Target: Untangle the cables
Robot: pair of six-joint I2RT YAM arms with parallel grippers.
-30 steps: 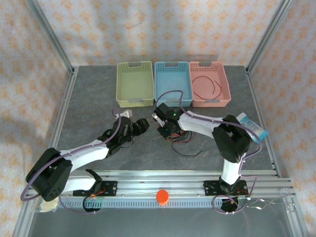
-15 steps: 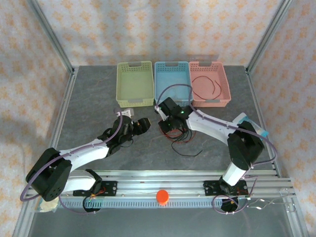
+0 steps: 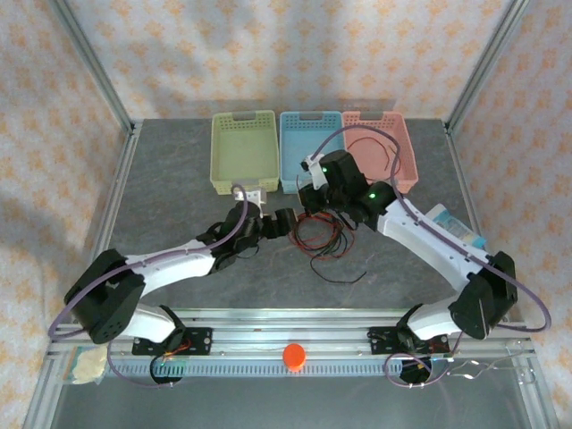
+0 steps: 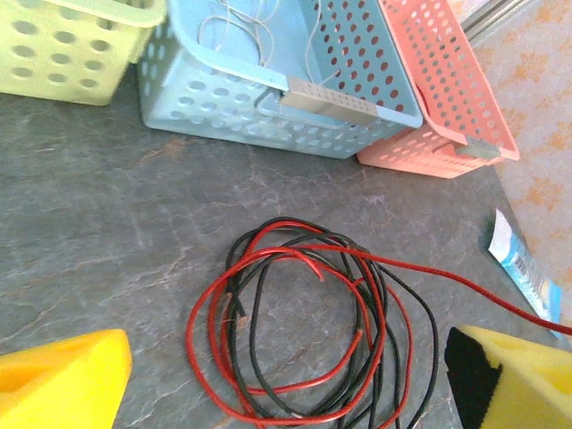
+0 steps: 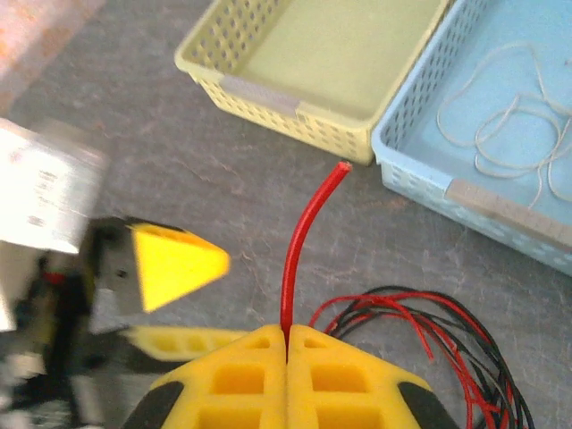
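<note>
— where's the red cable (image 5: 292, 259)?
— pinched in the right jaws, which press tight on it; its free end sticks straight ahead toward the green basket (image 5: 313, 54).
— and the tangle (image 4: 268, 253)?
— red and black loops flat on the worktop (image 4: 89, 223), just ahead of the spread left jaws and between them, one red strand running off sideways.

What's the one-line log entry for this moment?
right fingers: shut on red cable | left fingers: open, facing red-black tangle | white cable: in blue basket
</note>
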